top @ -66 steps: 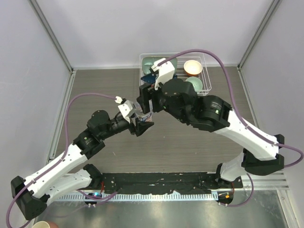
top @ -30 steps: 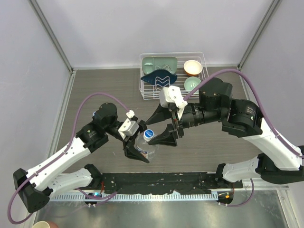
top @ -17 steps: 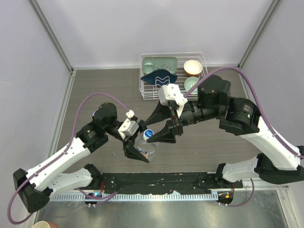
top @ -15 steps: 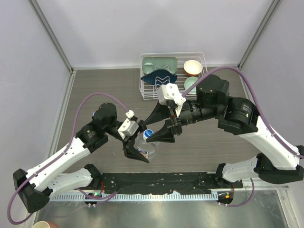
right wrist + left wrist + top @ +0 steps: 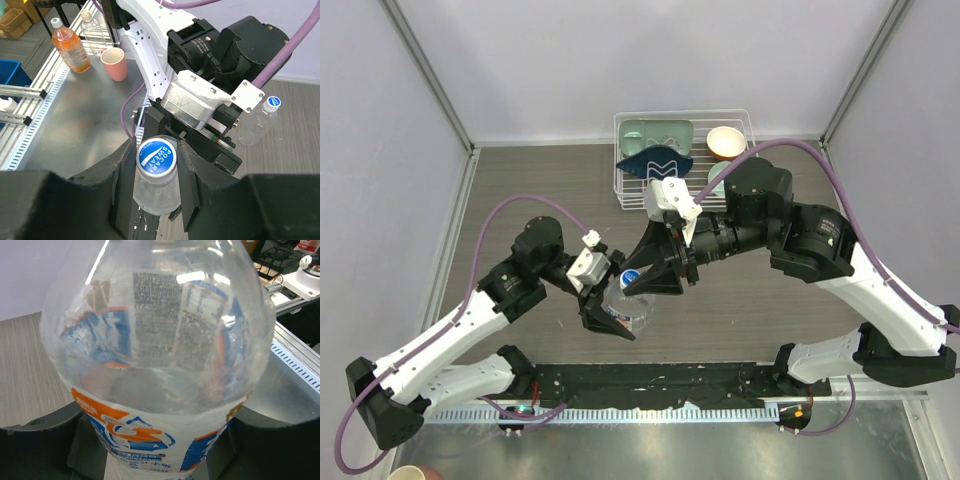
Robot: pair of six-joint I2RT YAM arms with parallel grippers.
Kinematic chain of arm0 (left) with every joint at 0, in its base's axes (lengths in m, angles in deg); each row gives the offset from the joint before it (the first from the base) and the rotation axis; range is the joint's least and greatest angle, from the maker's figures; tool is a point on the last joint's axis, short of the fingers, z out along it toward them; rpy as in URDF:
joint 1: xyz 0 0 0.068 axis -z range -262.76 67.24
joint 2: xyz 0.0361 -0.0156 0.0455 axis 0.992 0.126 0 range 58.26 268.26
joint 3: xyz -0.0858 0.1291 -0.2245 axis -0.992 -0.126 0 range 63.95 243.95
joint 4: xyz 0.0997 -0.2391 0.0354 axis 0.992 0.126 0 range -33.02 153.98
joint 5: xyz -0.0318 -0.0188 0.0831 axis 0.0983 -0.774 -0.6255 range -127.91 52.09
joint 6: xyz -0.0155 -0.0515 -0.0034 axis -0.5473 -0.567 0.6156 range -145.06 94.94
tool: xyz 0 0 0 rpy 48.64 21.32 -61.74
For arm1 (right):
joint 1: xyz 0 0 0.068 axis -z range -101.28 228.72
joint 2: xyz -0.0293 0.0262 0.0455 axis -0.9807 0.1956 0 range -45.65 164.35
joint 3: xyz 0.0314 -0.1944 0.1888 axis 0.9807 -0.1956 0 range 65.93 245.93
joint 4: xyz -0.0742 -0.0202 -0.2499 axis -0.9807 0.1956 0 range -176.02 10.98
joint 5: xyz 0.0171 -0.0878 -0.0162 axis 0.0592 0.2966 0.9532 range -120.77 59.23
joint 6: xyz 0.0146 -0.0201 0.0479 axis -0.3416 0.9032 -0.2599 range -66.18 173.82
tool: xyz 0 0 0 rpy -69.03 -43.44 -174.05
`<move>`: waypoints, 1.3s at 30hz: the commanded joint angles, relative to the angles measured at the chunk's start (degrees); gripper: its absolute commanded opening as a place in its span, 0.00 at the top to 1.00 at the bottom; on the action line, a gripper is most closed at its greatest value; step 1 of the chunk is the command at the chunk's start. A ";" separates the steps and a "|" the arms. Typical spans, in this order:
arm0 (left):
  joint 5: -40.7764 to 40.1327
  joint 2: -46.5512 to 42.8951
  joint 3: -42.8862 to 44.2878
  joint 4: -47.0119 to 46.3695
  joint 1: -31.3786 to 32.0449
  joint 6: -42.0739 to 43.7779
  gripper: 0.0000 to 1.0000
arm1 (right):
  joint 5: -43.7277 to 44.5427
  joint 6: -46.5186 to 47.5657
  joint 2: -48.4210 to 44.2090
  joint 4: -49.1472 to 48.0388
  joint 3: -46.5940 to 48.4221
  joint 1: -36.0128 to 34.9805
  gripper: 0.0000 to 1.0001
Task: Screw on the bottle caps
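Note:
A clear bottle (image 5: 626, 310) with a blue, orange and white label (image 5: 150, 440) stands upright, and my left gripper (image 5: 617, 306) is shut on its body, one finger (image 5: 35, 440) on each side. On its neck sits a bottle cap (image 5: 156, 158) with a blue printed top. My right gripper (image 5: 156, 162) is shut on that cap, both fingers pressed against its sides. In the right wrist view a second clear bottle (image 5: 252, 125) stands on the table behind the left arm, with a cap (image 5: 272, 103) on its neck.
A white wire rack (image 5: 625, 195) with bowls stands at the back of the table. Past the table's near edge, on a metal bench, stand an orange drink bottle (image 5: 70, 47) and a pink cup (image 5: 115, 62).
My right gripper has moved toward the table's near edge, onto the held bottle's cap and its jaws have closed on it. The left gripper and the bottle have moved that way too.

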 commanded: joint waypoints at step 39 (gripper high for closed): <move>-58.29 -7.59 -3.47 -13.02 -2.72 0.74 1.00 | 82.76 -29.49 11.93 3.77 -0.19 -6.57 0.99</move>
